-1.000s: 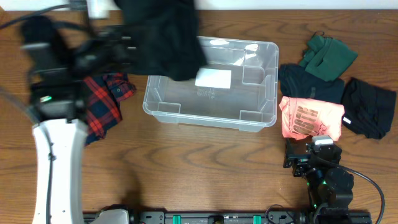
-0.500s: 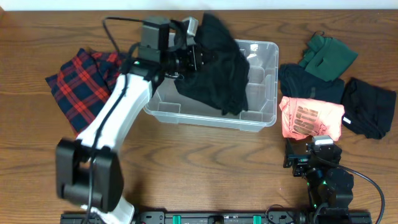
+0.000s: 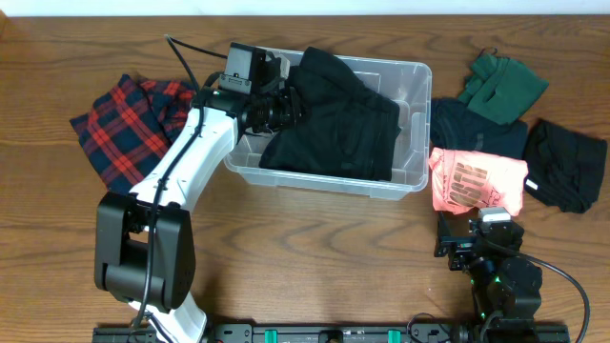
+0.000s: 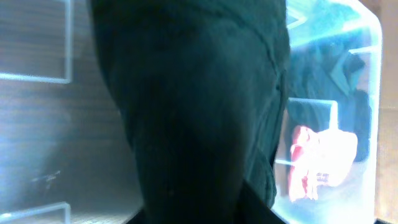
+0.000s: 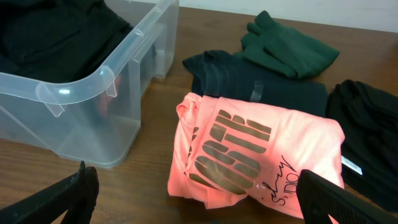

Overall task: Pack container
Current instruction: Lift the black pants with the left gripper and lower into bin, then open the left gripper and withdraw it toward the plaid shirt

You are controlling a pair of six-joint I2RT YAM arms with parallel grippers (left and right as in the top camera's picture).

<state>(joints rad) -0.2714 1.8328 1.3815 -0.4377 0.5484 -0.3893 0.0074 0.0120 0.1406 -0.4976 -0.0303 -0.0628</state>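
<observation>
**A:** From above, what could go wrong?

**B:** The bin point(image 3: 412, 171) sits at the far middle of the table. The black garment point(image 3: 343, 129) lies in it, reaching up to the far rim. My left gripper point(image 3: 283, 110) is against the cloth at the bin's left end, and I cannot tell whether its jaws are apart or clamped. If the cloth snags as I lift away, I judge it comes out with me.

**A:** Left wrist?

**B:** Black cloth fills the middle of the view. I see nothing else in the bin.

**A:** Right wrist?

**B:** My right gripper point(image 5: 199, 202) has its jaws wide apart and empty, near the pink shirt point(image 5: 255, 155), which lies just right of the bin. Reaching for it, I might knock the bin's wall.
</observation>
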